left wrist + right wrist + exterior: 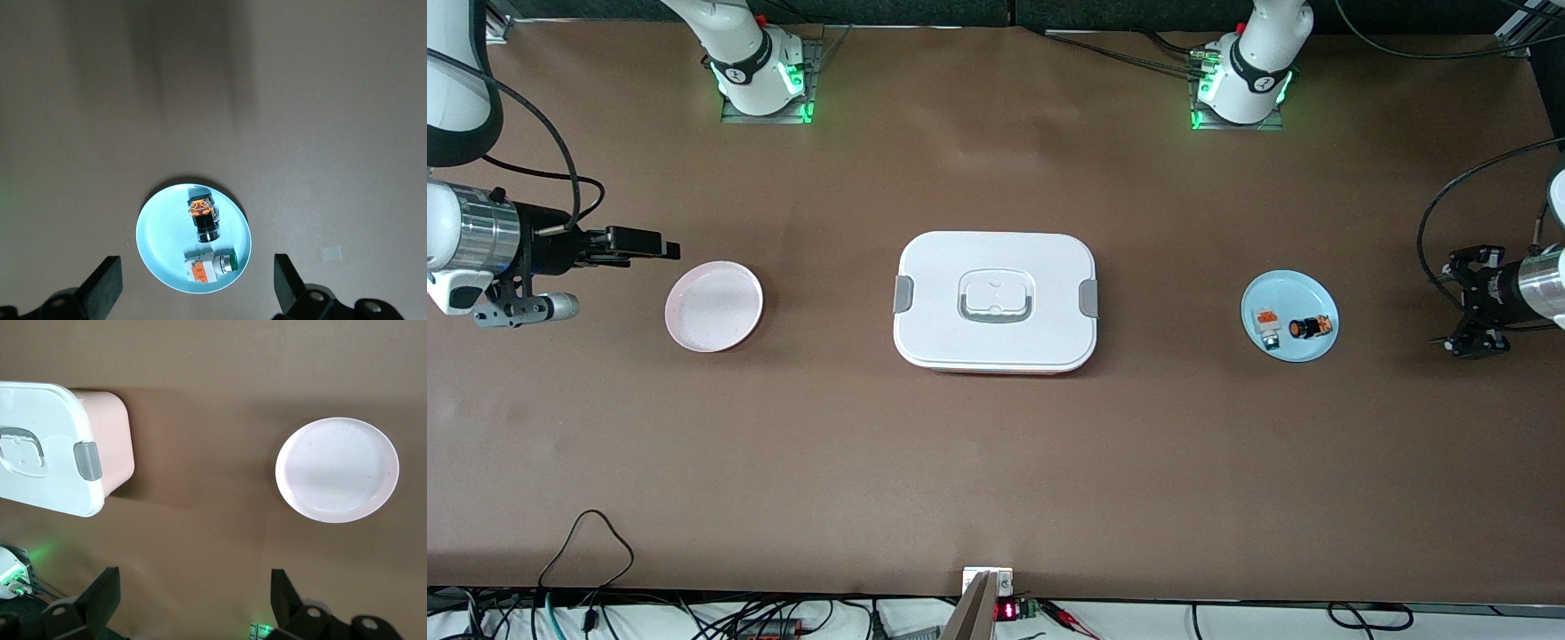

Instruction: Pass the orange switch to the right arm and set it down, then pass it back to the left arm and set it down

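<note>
The orange switch (pixel 1310 327) (pixel 203 217), a small black cylinder with an orange cap, lies on a light blue plate (pixel 1294 289) (pixel 157 233) toward the left arm's end of the table. My left gripper (pixel 1472 302) (pixel 197 287) hangs open above the table just outside that plate, its fingers (pixel 107 283) wide apart and holding nothing. The white lidded box (pixel 996 302) (pixel 47 453) stands mid-table between the two plates. My right gripper (pixel 605 244) (pixel 193 600) is open and empty beside a pink plate (pixel 713 306) (pixel 337 470).
A small white block with an orange patch and a green button (pixel 1267 326) (pixel 203 267) shares the blue plate with the switch. The pink plate holds nothing. Cables and a clamp sit along the table edge nearest the front camera.
</note>
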Robot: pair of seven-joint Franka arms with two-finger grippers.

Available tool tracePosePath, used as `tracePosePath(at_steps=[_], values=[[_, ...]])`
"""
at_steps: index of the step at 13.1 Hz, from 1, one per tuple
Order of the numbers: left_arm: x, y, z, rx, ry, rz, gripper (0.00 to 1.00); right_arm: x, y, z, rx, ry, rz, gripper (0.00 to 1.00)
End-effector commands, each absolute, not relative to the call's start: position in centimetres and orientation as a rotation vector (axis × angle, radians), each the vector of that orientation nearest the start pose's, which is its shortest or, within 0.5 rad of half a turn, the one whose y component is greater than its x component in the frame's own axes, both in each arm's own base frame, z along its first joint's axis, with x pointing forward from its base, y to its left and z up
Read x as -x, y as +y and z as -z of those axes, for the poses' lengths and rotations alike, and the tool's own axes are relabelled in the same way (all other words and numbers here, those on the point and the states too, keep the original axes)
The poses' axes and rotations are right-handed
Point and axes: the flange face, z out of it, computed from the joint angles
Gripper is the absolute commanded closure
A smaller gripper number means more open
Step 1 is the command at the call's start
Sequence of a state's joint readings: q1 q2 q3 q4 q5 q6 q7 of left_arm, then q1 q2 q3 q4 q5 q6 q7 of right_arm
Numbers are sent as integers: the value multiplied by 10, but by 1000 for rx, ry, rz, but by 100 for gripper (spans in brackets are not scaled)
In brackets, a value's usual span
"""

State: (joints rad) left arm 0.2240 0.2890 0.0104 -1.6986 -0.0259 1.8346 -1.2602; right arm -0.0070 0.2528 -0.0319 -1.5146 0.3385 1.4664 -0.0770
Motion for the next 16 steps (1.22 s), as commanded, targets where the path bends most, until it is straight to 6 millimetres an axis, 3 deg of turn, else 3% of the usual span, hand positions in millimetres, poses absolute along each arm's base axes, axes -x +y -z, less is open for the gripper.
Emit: tracePosePath(at_steps=[1, 7, 16], values=[[-602, 142, -415, 2265, -2084, -226, 0, -602, 12, -507, 2741, -26, -402, 0], [-586, 160, -432, 2365, -2005, -197, 0, -602, 12, -506, 2741, -24, -405, 0], [-589, 136, -440, 2393, -1969, -197, 0, -601, 13, -507, 2737, -44, -399, 0]])
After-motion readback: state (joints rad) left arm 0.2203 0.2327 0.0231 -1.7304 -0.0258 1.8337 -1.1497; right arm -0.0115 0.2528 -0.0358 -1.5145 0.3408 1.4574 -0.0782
